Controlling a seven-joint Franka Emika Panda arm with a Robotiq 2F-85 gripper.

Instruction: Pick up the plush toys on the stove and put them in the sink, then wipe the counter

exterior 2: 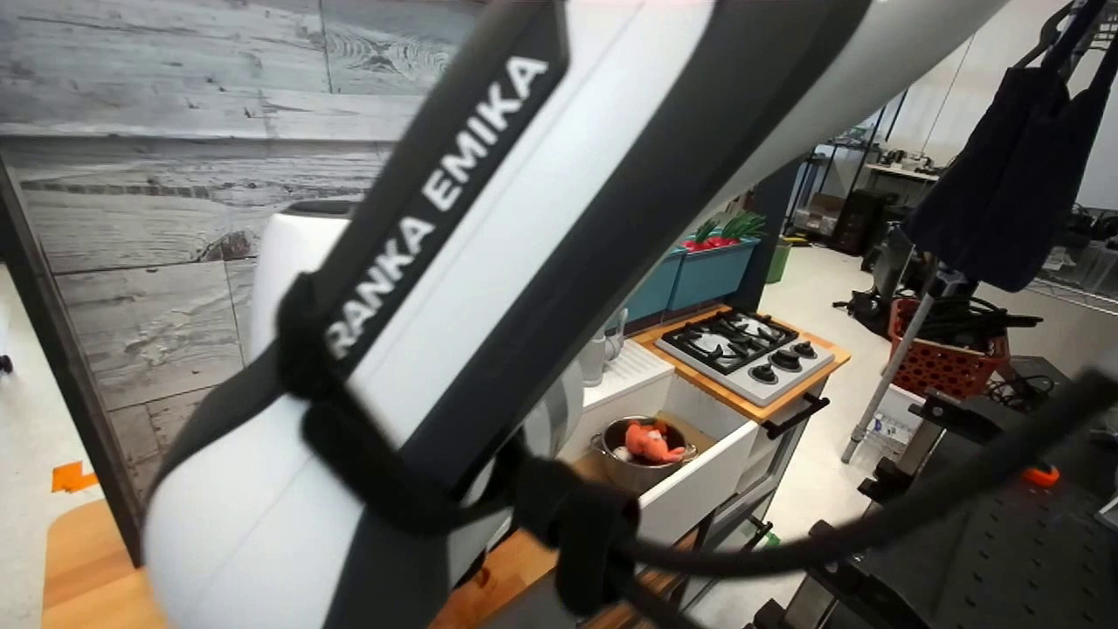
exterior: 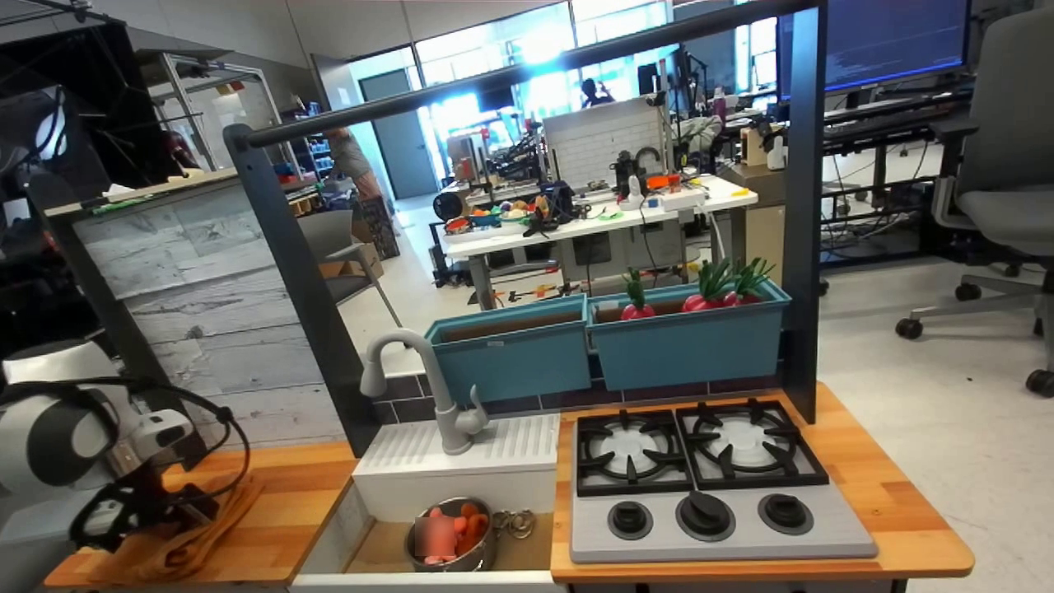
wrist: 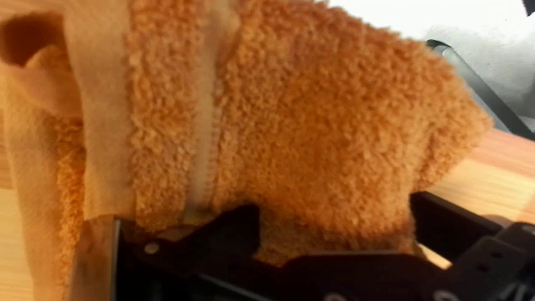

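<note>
1. Jaws of the gripper (wrist: 334, 213) stand wide apart in the wrist view, orange terry towel (wrist: 326, 117) filling the gap and spreading beyond; nothing appears gripped. Contact: with the towel. Step in hand, by my reading: taking the towel to wipe. Done well, this means sinking slightly into the fold, squeezing several layers at once, and leaving a loose skirt beneath the grip, so that fabric rather than metal meets the counter (wrist: 501, 175).

2. In an exterior view, the towel lies bunched on the counter, across the sink (exterior: 457, 486) from the stove (exterior: 747, 502). Strokes should run flat, with light pressure, stopping short of the sink, where the towel may drop or snag. Placement: plush toys (exterior: 451, 535) lie inside the sink, coral and orange, partly blurred.

3. In an exterior view, the Franka arm (exterior 2: 515, 245) hides gripper and towel. The plush toys sit in a two-handled metal pot (exterior 2: 636, 480), count unclear: the uppermost is coral, with rounded, limb-like lobes. Likely soft and light; best left alone while wiping.
</note>
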